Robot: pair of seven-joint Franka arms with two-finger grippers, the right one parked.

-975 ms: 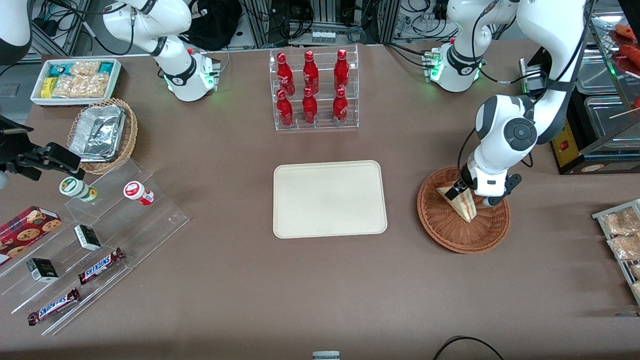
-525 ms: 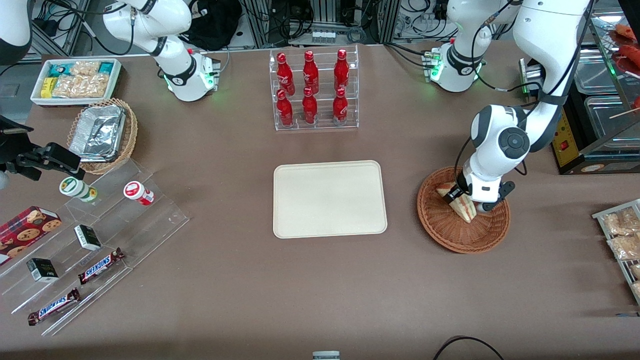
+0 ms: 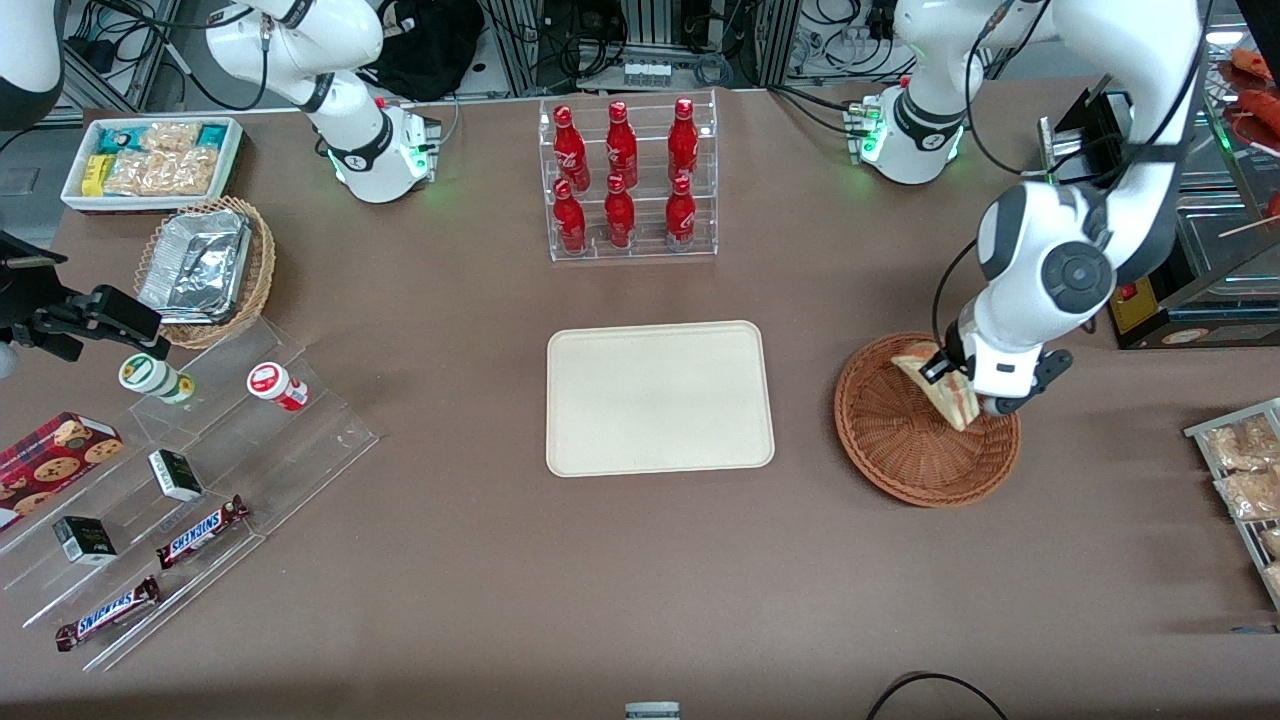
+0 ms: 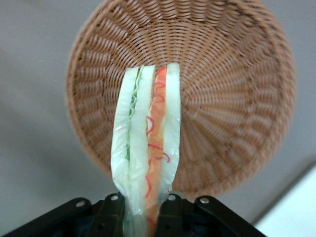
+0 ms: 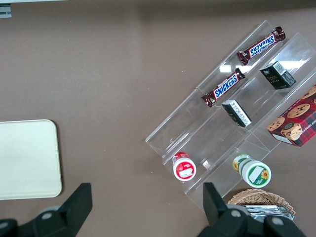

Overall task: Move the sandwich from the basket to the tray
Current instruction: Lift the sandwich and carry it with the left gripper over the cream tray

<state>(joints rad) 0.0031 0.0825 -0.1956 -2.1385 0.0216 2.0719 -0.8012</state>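
The sandwich (image 3: pixel 948 388) (image 4: pixel 146 143), a wrapped wedge of white bread with green and red filling, hangs lifted above the reddish-brown wicker basket (image 3: pixel 900 450) (image 4: pixel 227 74). My left gripper (image 3: pixel 958 383) (image 4: pixel 140 213) is shut on the wedge's narrow end, one black finger (image 4: pixel 111 217) on each bread face. The basket below holds nothing else that I can see. The cream tray (image 3: pixel 659 397) lies flat beside the basket, toward the parked arm's end, with a strip of bare table between them. A corner of the tray (image 4: pixel 296 207) shows in the left wrist view.
A clear rack of red bottles (image 3: pixel 627 180) stands farther from the front camera than the tray. A tan basket with foil containers (image 3: pixel 207 268), a white snack bin (image 3: pixel 150 160) and acrylic steps with snacks (image 3: pixel 200 480) lie toward the parked arm's end. Packaged snacks (image 3: pixel 1240 470) sit at the working arm's end.
The left gripper has risen with the sandwich, lifting it off the basket floor and shifting it slightly toward the working arm's end. The arm's elbow has swung upward.
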